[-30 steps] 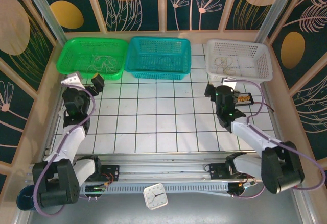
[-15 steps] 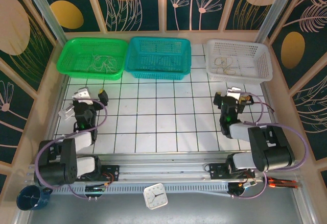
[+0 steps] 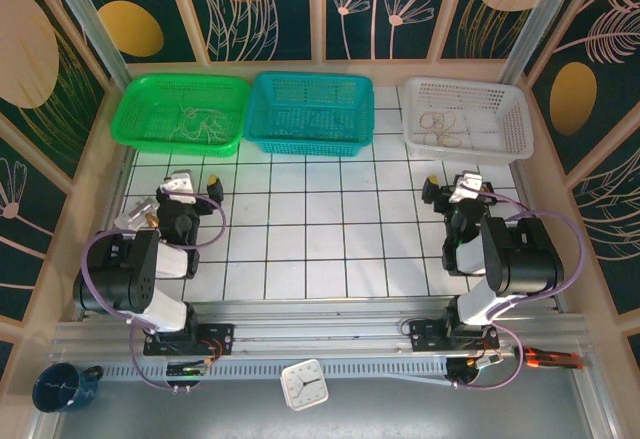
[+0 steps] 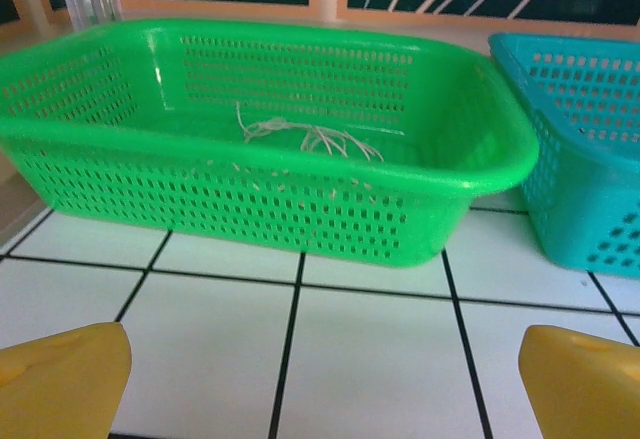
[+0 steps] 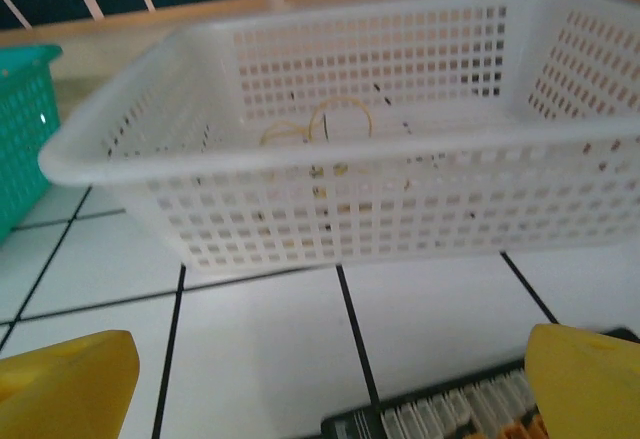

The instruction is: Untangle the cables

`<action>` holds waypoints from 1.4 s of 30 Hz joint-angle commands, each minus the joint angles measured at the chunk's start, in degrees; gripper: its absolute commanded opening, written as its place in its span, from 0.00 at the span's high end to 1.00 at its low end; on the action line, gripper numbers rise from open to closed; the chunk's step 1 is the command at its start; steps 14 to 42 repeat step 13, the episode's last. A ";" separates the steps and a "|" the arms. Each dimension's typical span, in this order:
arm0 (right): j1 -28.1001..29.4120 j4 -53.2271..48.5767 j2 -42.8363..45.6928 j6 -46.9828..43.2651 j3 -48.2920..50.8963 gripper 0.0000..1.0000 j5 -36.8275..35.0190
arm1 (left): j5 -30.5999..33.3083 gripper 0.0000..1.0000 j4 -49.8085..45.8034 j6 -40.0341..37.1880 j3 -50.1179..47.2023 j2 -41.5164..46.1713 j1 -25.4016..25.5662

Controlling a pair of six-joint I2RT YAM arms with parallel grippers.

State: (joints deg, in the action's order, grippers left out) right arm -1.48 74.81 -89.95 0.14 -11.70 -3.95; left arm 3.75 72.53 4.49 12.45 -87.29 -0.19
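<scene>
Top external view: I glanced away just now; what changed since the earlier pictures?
The left gripper and right gripper pulled back toward the near edge, away from the baskets, both open and empty. Unmoved: the cables in the green basket and white basket.

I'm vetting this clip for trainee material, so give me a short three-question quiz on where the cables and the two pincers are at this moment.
1. True or false: the left pincer is shut on a cable.
2. Which basket stands straight in front of the right pincer? A green, B blue, C white.
3. Name the two baskets that hold the cables.

Key
1. False: its jaws stand open with nothing between them.
2. C, the white basket.
3. The green basket and the white basket.
</scene>
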 commanded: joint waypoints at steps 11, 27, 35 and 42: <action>-0.48 1.03 0.22 1.09 -1.06 0.01 4.45 | 0.80 0.01 0.88 -0.41 1.40 -0.53 0.10; -0.43 1.37 0.25 0.96 -0.80 0.01 4.39 | 0.82 0.01 0.86 -0.44 1.41 -0.52 0.10; -0.43 1.37 0.25 0.96 -0.80 0.01 4.39 | 0.82 0.01 0.86 -0.44 1.41 -0.52 0.10; -0.43 1.37 0.25 0.96 -0.80 0.01 4.39 | 0.82 0.01 0.86 -0.44 1.41 -0.52 0.10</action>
